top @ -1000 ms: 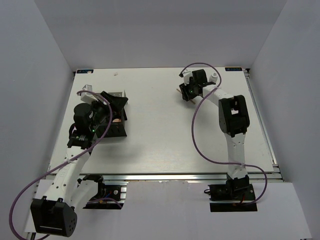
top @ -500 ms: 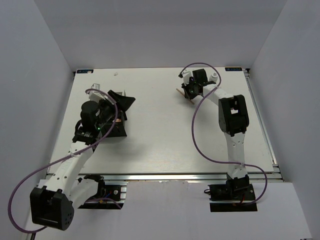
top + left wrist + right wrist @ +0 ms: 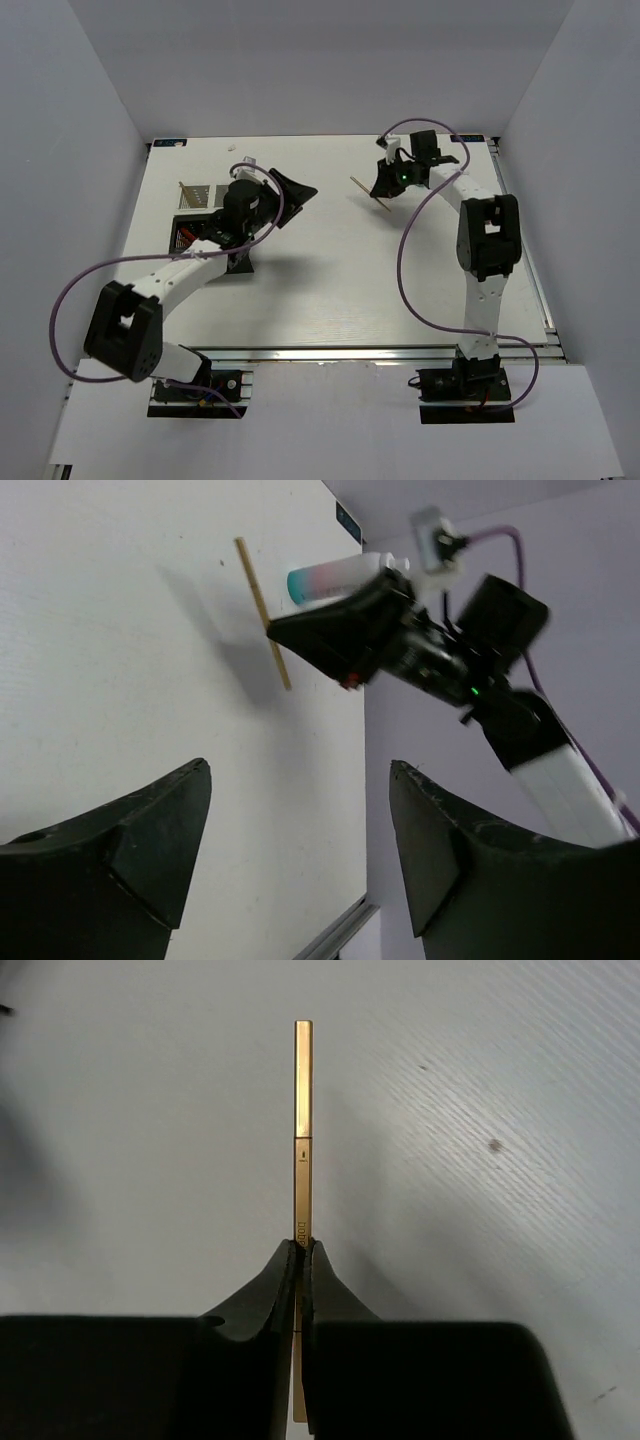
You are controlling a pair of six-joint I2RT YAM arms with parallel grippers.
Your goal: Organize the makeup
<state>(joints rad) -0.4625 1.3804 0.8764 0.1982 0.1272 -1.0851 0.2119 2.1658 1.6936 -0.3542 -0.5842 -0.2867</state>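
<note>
My right gripper (image 3: 384, 182) is shut on a thin wooden stick (image 3: 362, 187) at the far middle of the table. In the right wrist view the stick (image 3: 303, 1110) sticks straight out beyond the closed fingertips (image 3: 290, 1260), above the white table. My left gripper (image 3: 300, 188) is open and empty, held over the table to the right of the black organizer box (image 3: 188, 232). The left wrist view looks between its open fingers (image 3: 150, 820) at the same stick (image 3: 262, 610), the right gripper (image 3: 350, 640) and a small white-blue bottle (image 3: 335, 577) standing behind it. The discs are hidden.
The organizer box is partly covered by the left arm; something red shows in one compartment (image 3: 185, 238). Thin pale sticks (image 3: 195, 192) lie at its far side. Grey walls close in the table on three sides. Purple cables (image 3: 410, 270) hang along both arms.
My left arm has swung from over the organizer box to the right, toward the table's middle. My right gripper has closed on the wooden stick, which sticks out to its left.
</note>
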